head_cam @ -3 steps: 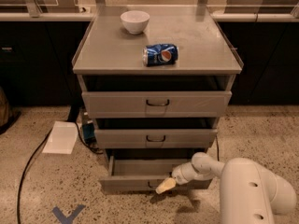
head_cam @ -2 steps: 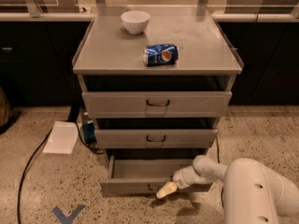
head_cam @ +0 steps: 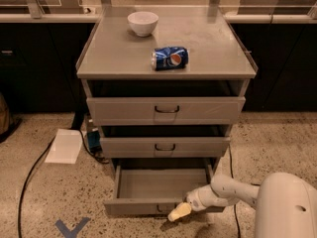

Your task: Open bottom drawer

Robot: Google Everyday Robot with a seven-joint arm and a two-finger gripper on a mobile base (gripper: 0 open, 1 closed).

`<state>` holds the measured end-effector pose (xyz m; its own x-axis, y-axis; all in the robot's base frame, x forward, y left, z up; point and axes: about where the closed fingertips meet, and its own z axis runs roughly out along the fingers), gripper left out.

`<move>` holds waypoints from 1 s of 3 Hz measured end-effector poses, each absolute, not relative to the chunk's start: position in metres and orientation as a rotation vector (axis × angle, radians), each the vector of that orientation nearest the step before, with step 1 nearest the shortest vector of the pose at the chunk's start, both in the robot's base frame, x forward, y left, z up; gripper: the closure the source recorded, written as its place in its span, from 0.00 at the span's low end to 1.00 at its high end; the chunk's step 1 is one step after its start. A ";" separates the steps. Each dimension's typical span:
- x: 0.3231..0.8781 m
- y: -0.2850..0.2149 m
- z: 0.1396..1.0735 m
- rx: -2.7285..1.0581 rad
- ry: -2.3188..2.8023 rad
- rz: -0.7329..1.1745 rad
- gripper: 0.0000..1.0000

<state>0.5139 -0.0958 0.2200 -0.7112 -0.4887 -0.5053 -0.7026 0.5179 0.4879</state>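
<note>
The bottom drawer point(head_cam: 148, 207) is the lowest of three grey metal drawers in the cabinet. It stands pulled out, and its shallow grey tray point(head_cam: 158, 182) shows bare. Its small dark centre handle point(head_cam: 162, 209) is partly hidden by my gripper. My gripper point(head_cam: 179, 212) with cream-coloured fingertips is at the drawer's front, just right of the handle, low near the floor. My white arm point(head_cam: 237, 192) reaches in from the lower right.
The middle drawer point(head_cam: 165, 147) and top drawer point(head_cam: 166, 110) are slightly out. A white bowl point(head_cam: 142, 23) and a lying blue Pepsi can point(head_cam: 169, 58) sit on the cabinet top. A paper sheet point(head_cam: 64, 146), a black cable point(head_cam: 29, 177) and blue floor tape point(head_cam: 72, 228) lie at left.
The bottom drawer has come further out toward me. My gripper has moved toward me with the drawer front.
</note>
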 end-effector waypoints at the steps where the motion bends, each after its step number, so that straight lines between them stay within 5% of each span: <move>1: 0.511 -0.094 0.218 -1.007 2.468 1.013 0.00; 3: 0.497 -0.096 0.221 -1.001 2.496 1.052 0.00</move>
<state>0.4966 -0.0962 0.2205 -0.7312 -0.4982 -0.4659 -0.6814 0.5022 0.5324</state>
